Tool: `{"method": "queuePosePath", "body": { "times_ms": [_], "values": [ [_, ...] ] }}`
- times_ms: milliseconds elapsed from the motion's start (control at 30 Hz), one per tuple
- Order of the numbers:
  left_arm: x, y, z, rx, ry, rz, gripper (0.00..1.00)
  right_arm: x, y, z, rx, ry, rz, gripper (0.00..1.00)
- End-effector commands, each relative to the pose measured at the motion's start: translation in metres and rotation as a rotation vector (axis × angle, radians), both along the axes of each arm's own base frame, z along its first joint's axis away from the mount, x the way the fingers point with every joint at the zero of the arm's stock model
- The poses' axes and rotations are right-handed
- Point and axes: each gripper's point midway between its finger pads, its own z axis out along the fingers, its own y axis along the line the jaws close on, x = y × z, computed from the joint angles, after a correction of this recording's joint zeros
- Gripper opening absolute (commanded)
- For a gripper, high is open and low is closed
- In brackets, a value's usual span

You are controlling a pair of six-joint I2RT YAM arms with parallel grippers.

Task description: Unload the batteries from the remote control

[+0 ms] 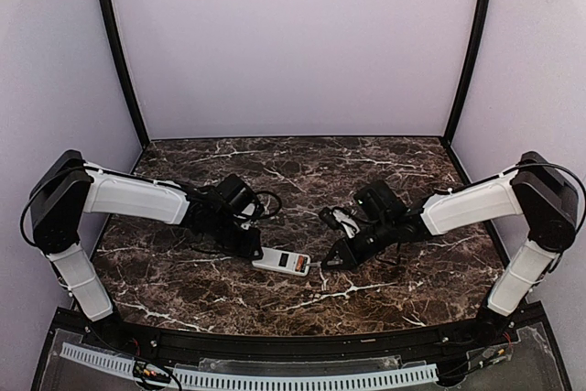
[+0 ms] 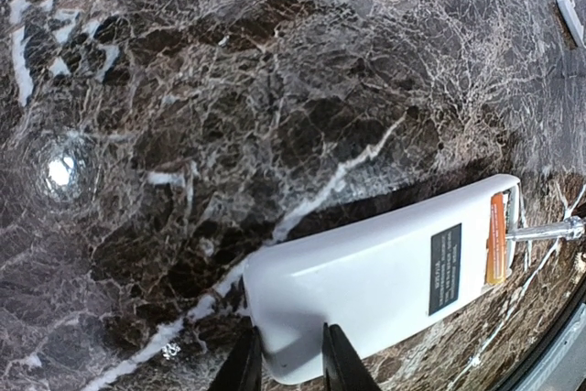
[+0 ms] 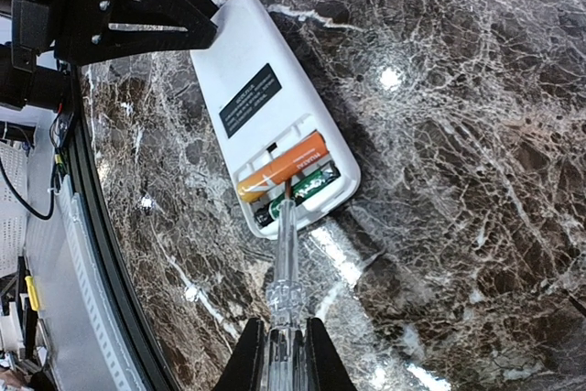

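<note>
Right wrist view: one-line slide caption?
Right fingers hold a screwdriver, tip at the batteries in the open remote control; left fingers straddle its far end.

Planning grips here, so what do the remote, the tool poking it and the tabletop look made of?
The remote control: smooth white plastic, probably; moulded rounded corners, soft sheen.
The tool: shiny metal shaft, clear handle, likely plastic.
The tabletop: polished dark marble or a printed look-alike; white veins, lamp glare.
</note>
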Motion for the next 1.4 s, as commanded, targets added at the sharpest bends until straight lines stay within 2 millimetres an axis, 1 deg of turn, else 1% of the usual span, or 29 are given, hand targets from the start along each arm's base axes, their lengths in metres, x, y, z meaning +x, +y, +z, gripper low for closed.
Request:
{"method": "queuePosePath", "body": {
  "times_ms": [0,100,167,267,500,567,767,933,1233,1367],
  "values": [
    [-0.015,0.013,-0.034,0.087,0.053,-0.037,0.22,-0.003,-0.013,-0.013,-0.037,0.056,-0.030,0.00],
    [-0.014,0.012,-0.033,0.085,0.048,-0.045,0.23,-0.002,-0.006,0.001,0.017,0.052,-0.018,0.00],
    [-0.014,0.012,-0.033,0.085,0.047,-0.046,0.22,-0.002,-0.005,0.006,0.043,0.051,-0.015,0.00],
    [-0.014,0.013,-0.035,0.091,0.047,-0.048,0.23,-0.004,-0.008,0.005,0.057,0.073,-0.024,0.00],
    [-0.017,0.015,-0.041,0.095,0.056,-0.049,0.22,-0.001,-0.008,0.015,0.127,0.067,-0.044,0.00],
    [-0.017,0.015,-0.041,0.096,0.055,-0.049,0.22,-0.002,-0.009,0.013,0.139,0.074,-0.052,0.00],
    [-0.018,0.016,-0.041,0.099,0.058,-0.051,0.22,-0.006,-0.010,-0.001,0.143,0.112,-0.058,0.00],
    [-0.020,0.017,-0.043,0.103,0.063,-0.049,0.22,-0.006,-0.010,-0.003,0.162,0.108,-0.068,0.00],
    [-0.021,0.018,-0.044,0.102,0.071,-0.046,0.22,-0.009,-0.010,-0.020,0.192,0.134,-0.085,0.00],
    [-0.021,0.018,-0.044,0.104,0.074,-0.045,0.22,-0.011,-0.013,-0.023,0.193,0.132,-0.081,0.00]
  ]
}}
